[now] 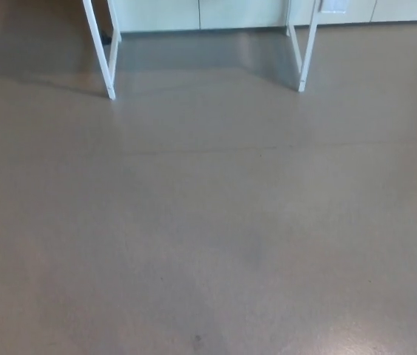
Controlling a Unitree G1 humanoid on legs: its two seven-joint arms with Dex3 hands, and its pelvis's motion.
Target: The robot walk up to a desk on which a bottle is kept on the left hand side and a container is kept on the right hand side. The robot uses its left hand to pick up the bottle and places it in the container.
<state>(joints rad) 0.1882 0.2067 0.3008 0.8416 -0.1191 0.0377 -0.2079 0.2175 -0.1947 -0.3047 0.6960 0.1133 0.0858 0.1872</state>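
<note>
1. The smooth grey-brown floor (208, 222) fills almost the whole head view — flat, a little shiny, with soft shadows.
2. Two thin white metal table legs (105, 55) stand far ahead, so the robot probably has walking left to do.
3. The bottle and container are not in sight — the table top is cut off.
4. No hands show, so I cannot tell how the fingers are.

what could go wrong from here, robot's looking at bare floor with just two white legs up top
1. The white legs stand ahead; walking too far or off-line could knock a foot into one.
2. No desktop, bottle or container shows, so the approach has no target to line up on yet.
3. Neither hand shows, so their readiness can't be checked.
</note>
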